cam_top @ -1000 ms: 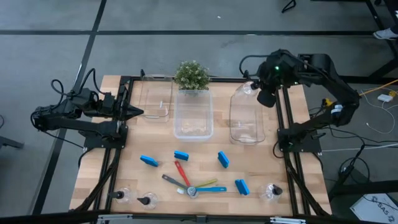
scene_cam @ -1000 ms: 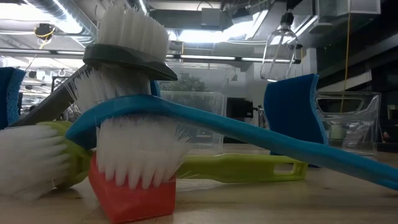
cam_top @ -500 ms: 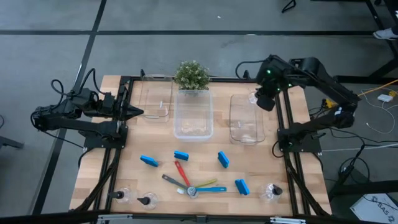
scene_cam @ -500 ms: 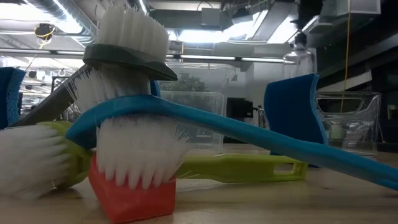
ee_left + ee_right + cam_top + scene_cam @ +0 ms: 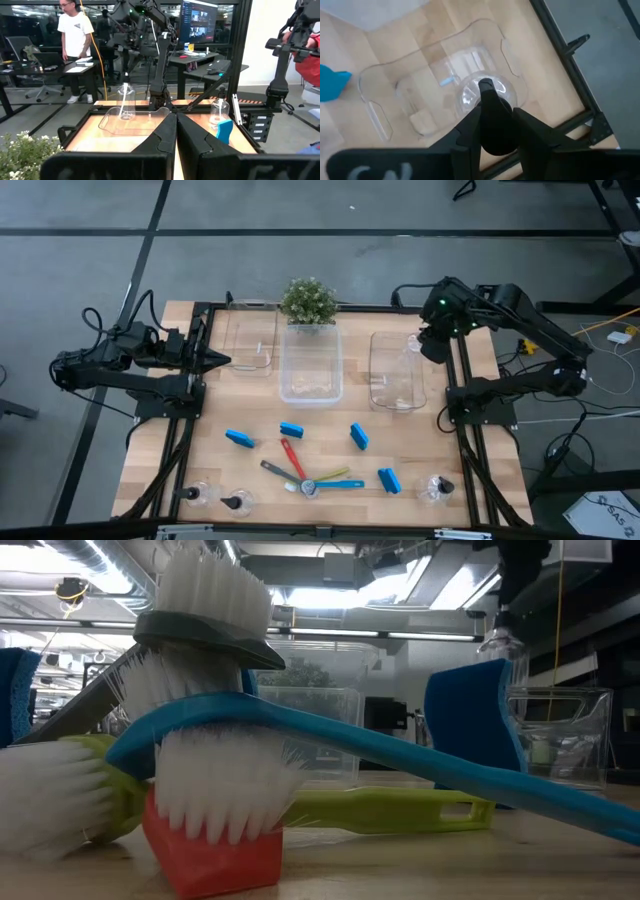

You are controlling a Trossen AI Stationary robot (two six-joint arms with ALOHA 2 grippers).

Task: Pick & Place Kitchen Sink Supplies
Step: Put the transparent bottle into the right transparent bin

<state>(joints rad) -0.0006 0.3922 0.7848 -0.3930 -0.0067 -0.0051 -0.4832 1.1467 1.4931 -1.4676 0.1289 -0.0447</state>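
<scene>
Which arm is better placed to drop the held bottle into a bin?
Right. The right gripper is shut on the clear pump bottle directly above the right-hand clear bin. The left gripper waits shut at the table's left edge, holding nothing.

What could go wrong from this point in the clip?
The right gripper holds a clear bottle only by its black pump top, above the right bin. The hanging bottle may swing or slip from so small a hold. It sits near the bin's far right wall, so a release here might clip the rim or tip the bottle. The left gripper is parked shut and poses no hazard.
</scene>
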